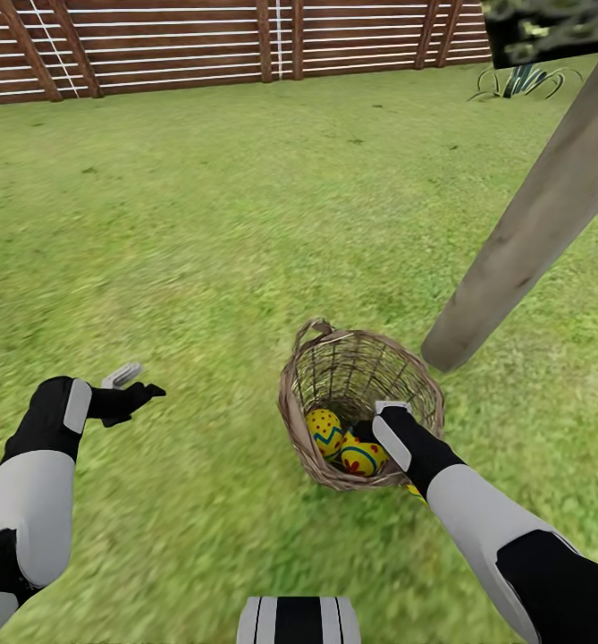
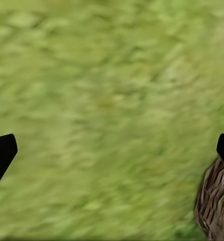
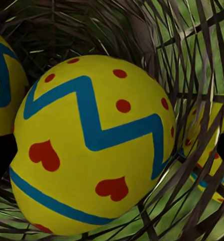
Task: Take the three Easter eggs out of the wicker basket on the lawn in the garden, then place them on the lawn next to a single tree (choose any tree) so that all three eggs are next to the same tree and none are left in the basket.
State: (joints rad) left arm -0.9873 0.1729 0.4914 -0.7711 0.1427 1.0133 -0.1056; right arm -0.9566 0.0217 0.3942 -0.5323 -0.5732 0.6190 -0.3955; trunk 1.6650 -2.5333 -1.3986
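My right gripper (image 1: 370, 436) was down inside the wicker basket (image 1: 300, 420); in the right wrist view its two dark fingertips (image 3: 0, 160) stood wide apart at the edges of the picture, with one big Easter egg (image 3: 92, 145) between them; I could not tell if the tips touched that egg. The egg was yellow with a blue zigzag, red dots and red hearts; it lay on the woven bottom of the basket. A second egg (image 3: 4, 90) sat just beside it in the basket; a third egg (image 3: 207, 145) showed through the woven wall, and it looked to be outside the basket, on the grass. From the head view I saw two eggs in the basket, one (image 1: 324, 430) on the side away from the tree and one (image 1: 363, 458) right under my right gripper; a bit of yellow (image 1: 415, 489) peeked out beside my right arm, just outside the basket.

My left gripper (image 1: 136, 383) hung open over the lawn (image 1: 200, 224), well apart from the basket on the side away from the tree; its fingers were spread with nothing between them.

The basket stood upright on the lawn, near the foot of the leaning tree (image 1: 531, 233); a wooden fence (image 1: 200, 40) ran far behind the basket.
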